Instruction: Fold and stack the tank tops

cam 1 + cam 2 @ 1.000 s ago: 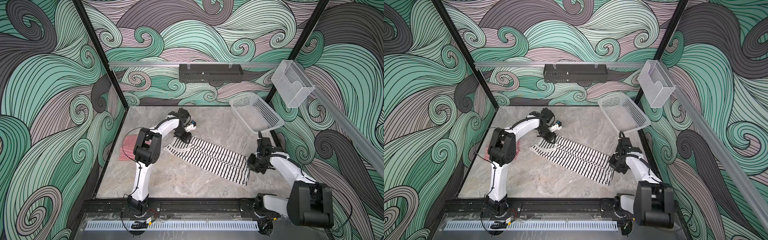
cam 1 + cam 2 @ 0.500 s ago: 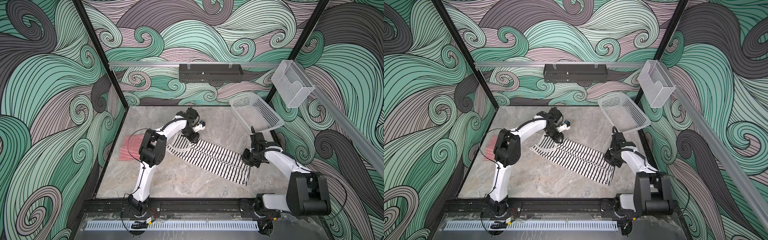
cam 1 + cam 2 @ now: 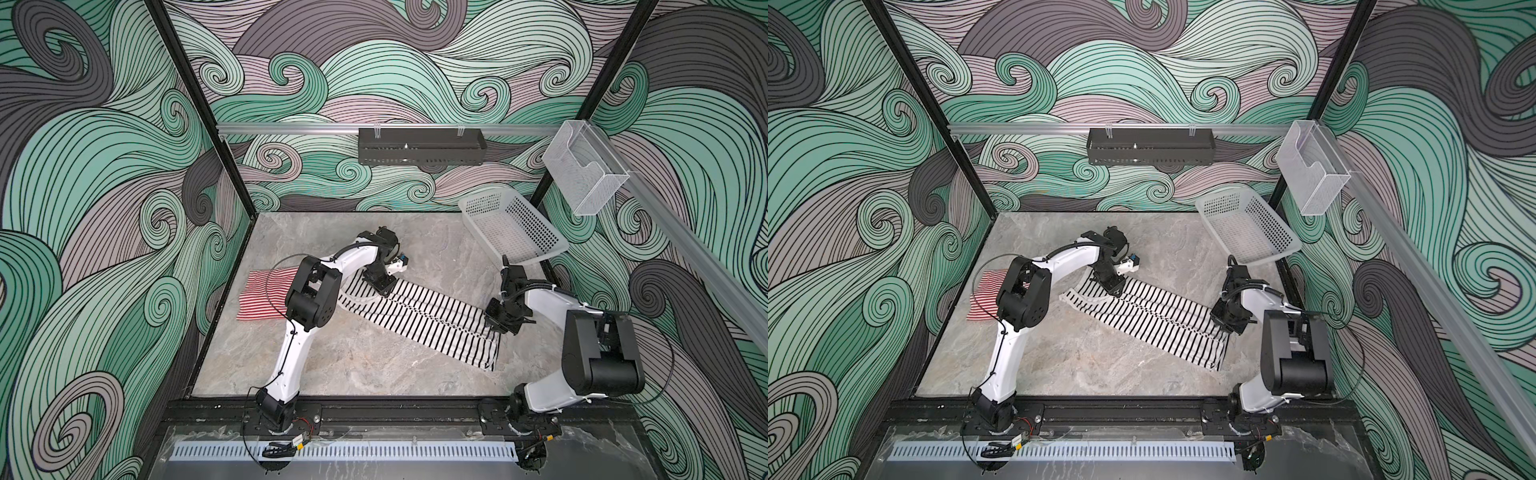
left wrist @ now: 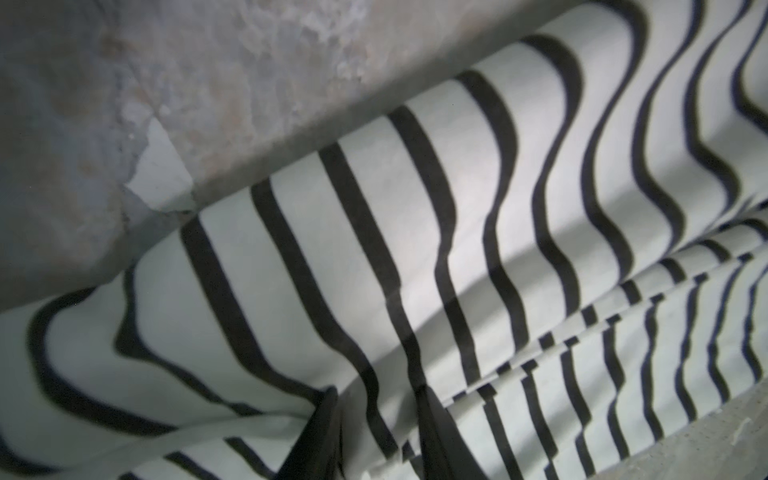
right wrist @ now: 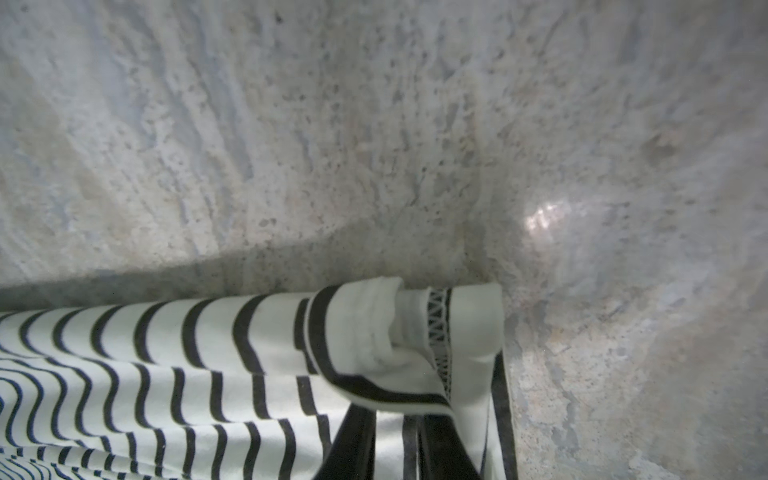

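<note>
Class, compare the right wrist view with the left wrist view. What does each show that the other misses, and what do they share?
Only the right wrist view: the hem corner of the black-striped tank top, zigzag-stitched, bunched at the right fingers. Only the left wrist view: its long folded edge and a plain white band by the left fingers. Both: that tank top and the grey stone-look table.

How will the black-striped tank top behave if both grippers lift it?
Likely floppy: the black-striped tank top ripples in waves near the left gripper. Probably light: it curls limply at the right gripper. Its middle would probably sag between them.
</note>
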